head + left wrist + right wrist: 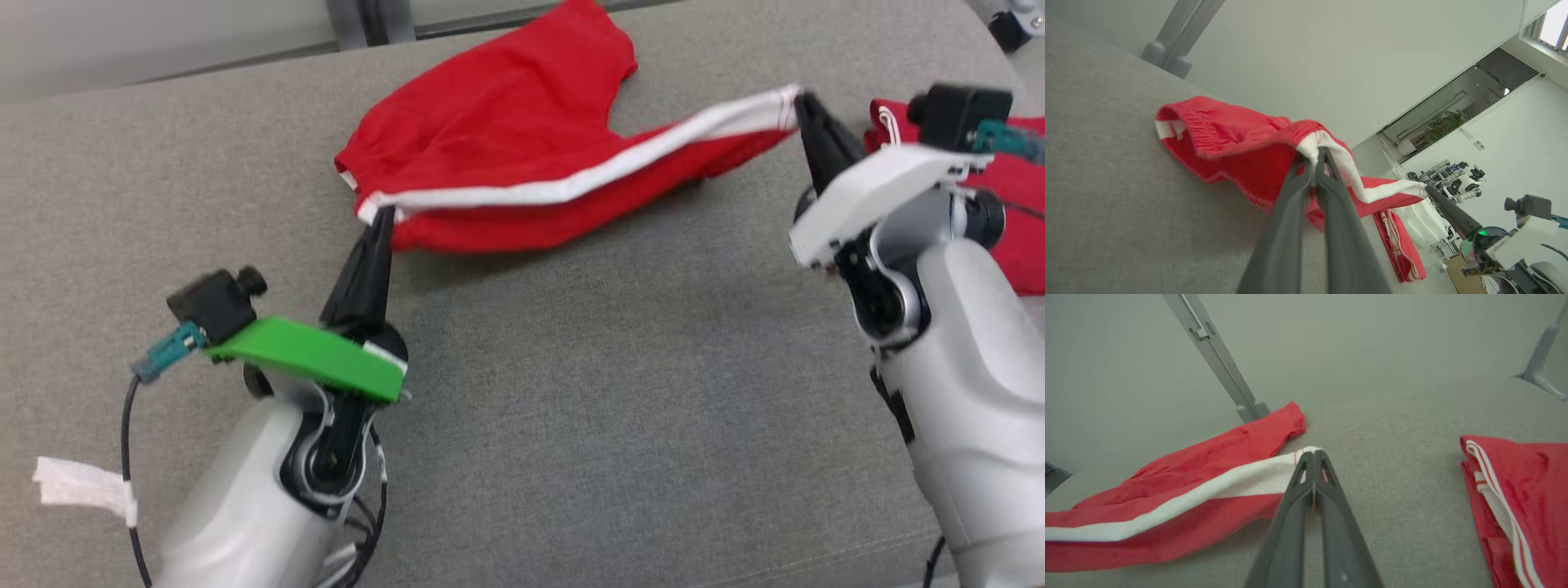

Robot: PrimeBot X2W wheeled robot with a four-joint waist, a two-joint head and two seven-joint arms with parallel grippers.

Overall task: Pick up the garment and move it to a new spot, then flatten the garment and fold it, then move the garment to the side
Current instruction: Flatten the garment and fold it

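Note:
The garment [498, 131] is a pair of red shorts with a white side stripe, lying on the grey fabric surface [571, 392]. My left gripper [380, 219] is shut on its waistband corner at the stripe's left end; in the left wrist view the garment [1229, 134] bunches at the left gripper [1316, 154]. My right gripper [802, 102] is shut on the leg hem at the stripe's right end, and that edge sags in a slack curve, lifted between the two. The right wrist view shows the right gripper [1311, 455] pinching the striped hem of the garment [1180, 486].
A second red garment with white stripes [1012, 212] lies folded at the far right, behind my right wrist, also in the right wrist view as a folded red garment [1519, 502]. Grey frame posts [367, 20] stand past the surface's far edge. White tape [82, 486] wraps the left arm's cable.

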